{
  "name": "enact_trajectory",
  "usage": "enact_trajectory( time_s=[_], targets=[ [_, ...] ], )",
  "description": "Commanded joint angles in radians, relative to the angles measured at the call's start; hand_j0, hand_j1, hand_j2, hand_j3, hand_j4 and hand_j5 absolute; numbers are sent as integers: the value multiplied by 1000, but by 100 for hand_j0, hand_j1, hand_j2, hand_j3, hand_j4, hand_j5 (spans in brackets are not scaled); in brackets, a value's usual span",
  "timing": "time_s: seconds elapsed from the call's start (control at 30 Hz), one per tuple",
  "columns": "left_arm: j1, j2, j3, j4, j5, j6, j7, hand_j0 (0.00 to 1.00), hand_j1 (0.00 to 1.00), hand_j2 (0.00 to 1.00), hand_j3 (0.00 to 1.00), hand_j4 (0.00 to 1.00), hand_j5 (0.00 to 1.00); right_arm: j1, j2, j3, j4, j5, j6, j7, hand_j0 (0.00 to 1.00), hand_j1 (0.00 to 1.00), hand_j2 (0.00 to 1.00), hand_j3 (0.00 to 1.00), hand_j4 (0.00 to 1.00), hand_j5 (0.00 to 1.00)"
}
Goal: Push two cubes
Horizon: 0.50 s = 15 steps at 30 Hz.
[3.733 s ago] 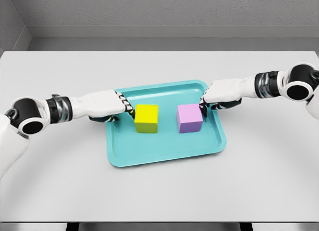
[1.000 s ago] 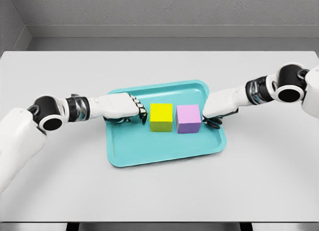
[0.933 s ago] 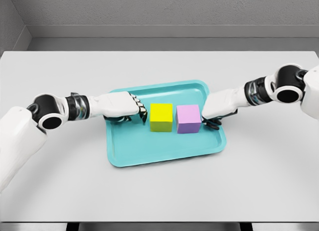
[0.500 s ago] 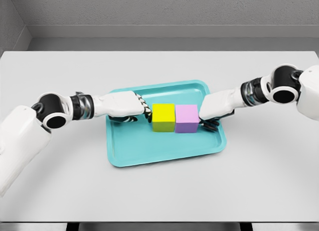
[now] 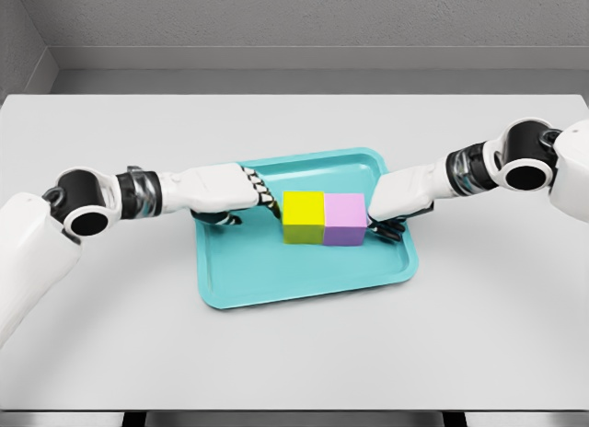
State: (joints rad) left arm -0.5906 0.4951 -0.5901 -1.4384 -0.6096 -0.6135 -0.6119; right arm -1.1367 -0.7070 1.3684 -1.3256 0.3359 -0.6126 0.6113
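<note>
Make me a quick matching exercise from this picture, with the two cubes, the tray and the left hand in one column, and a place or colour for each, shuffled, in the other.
1. yellow cube
2. purple cube
3. tray
4. left hand

A. teal, under both cubes
B. at the yellow cube's left side
C. right of the pair
D. left of the pair

Pairs: 1-D, 2-C, 3-A, 4-B

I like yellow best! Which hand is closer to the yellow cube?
Left. The left hand is at the yellow cube's left side; the right hand is beyond the purple cube.
</note>
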Motion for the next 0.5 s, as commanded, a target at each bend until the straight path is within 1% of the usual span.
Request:
enact_trajectory(
  time_s=[0.0,0.03,0.07,0.1,0.13,0.17,0.2,0.23,0.27,0.3,0.33,0.37,0.4,0.47],
  targets=[
    [2,26,45,-19,59,3,1,95,95,95,95,95,95,0,-3,-2,2,-3,2,0,16,16,16,16,16,16],
    [3,60,59,-20,71,3,1,100,100,100,100,100,100,0,-5,-3,2,-3,2,0,16,16,16,16,16,16],
    [2,69,59,-31,83,3,1,100,100,100,100,100,100,-2,-8,-8,2,-3,2,0,16,16,16,16,16,16],
    [-6,128,61,-45,132,3,1,100,100,100,100,100,100,-3,-22,-12,2,-3,2,0,16,16,16,16,16,16],
    [-6,175,61,-63,183,3,1,100,100,100,100,100,100,-12,-22,-19,3,-3,2,0,16,16,16,16,16,16],
    [-5,187,70,-73,189,3,1,100,100,100,100,100,100,-12,-25,-40,5,-3,2,0,16,16,16,16,16,16],
    [3,258,128,-83,221,3,1,100,100,100,100,100,100,-11,-46,-66,5,-3,2,0,16,16,16,16,16,16],
    [11,353,141,-99,321,3,1,100,100,100,100,100,100,-12,-65,-83,5,-3,2,0,16,16,16,16,16,16],
    [15,392,144,-96,373,3,1,100,100,100,100,100,100,-12,-83,-101,5,-3,2,0,17,17,17,17,17,17],
    [55,436,203,-96,401,3,1,100,100,100,100,100,100,-14,-106,-120,5,-6,2,0,18,18,18,18,18,18],
    [98,438,248,-96,399,3,1,100,100,100,100,100,100,-12,-117,-152,8,-8,2,0,19,19,19,19,19,19],
    [120,438,259,-94,396,3,1,100,100,100,100,100,100,-9,-137,-195,34,-12,2,0,20,20,20,20,20,20],
    [118,425,257,-91,387,3,1,100,100,100,100,100,100,-11,-141,-227,69,-14,2,0,22,22,22,22,22,22],
    [124,422,257,-91,387,3,1,100,100,100,100,100,100,-8,-166,-288,74,-17,2,0,25,25,25,25,25,25]
  ],
)
